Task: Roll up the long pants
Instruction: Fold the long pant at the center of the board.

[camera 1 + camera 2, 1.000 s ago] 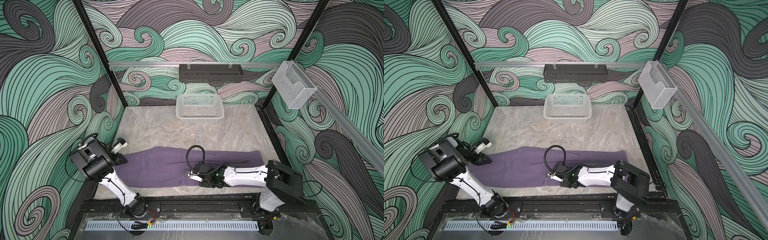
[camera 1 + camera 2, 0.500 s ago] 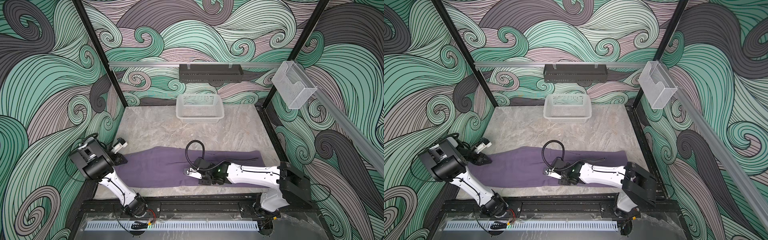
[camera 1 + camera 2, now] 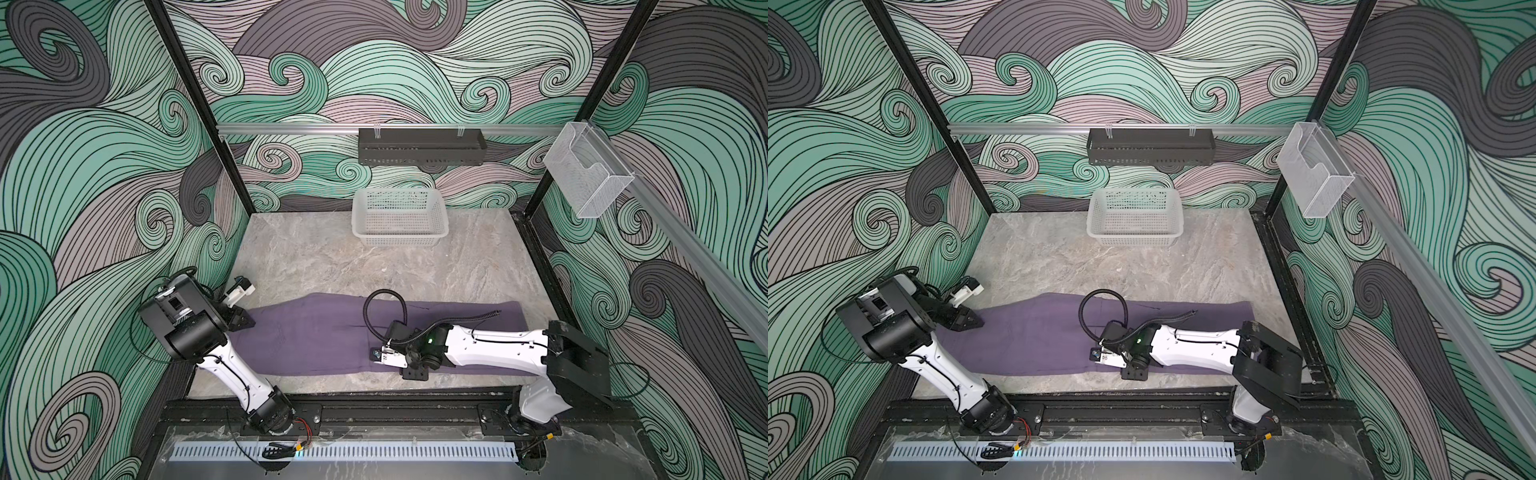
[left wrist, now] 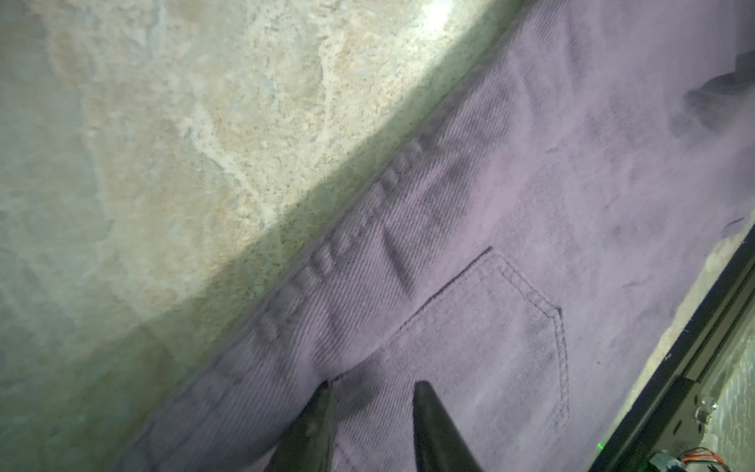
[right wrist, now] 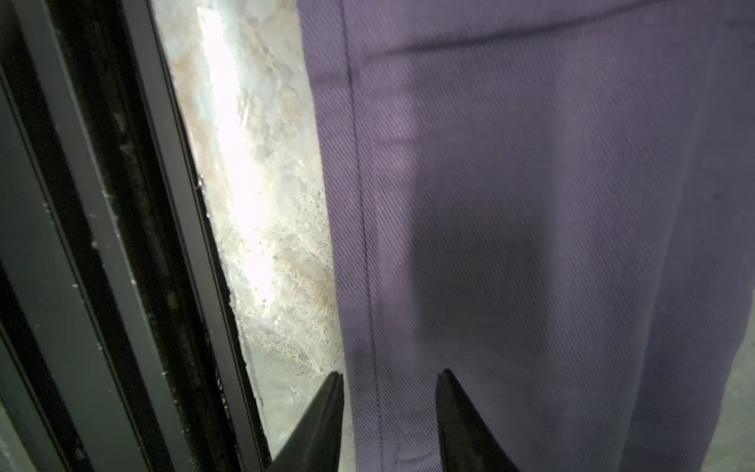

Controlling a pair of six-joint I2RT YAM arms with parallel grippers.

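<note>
the long pants (image 3: 316,336) lie flat on the grey bench (image 3: 374,266), in a long strip across the lower middle of the frame in both top views. they look folded leg on leg, w/ the waist end at the lower left and the leg ends at the lower right. no roll has begun yet, i think.

the left end effector (image 3: 243,322) sits at the waist end. in the left wrist view its fingertips (image 4: 425,408) are apart, w/ flat cloth showing btwn them, near the waistband (image 4: 367,229) and a back pocket (image 4: 490,335). it grips nothing. prob it's there bc a roll starts from one end.

the right end effector (image 3: 384,358) is low over the near edge of the pants, abt the middle of the strip. in the right wrist view its fingertips (image 5: 453,408) are apart too, one over bare bench and one over cloth, w/ the side seam (image 5: 363,204) btwn them. it holds nothing. my guess: it's there to tidy that edge so the roll stays even.

a white basket (image 3: 399,216) stands at the upper middle of the bench, well apart from the pants.

vs a sec ago: the right end effector has moved a bit toward the near edge. the left arm and the pants look the same.
</note>
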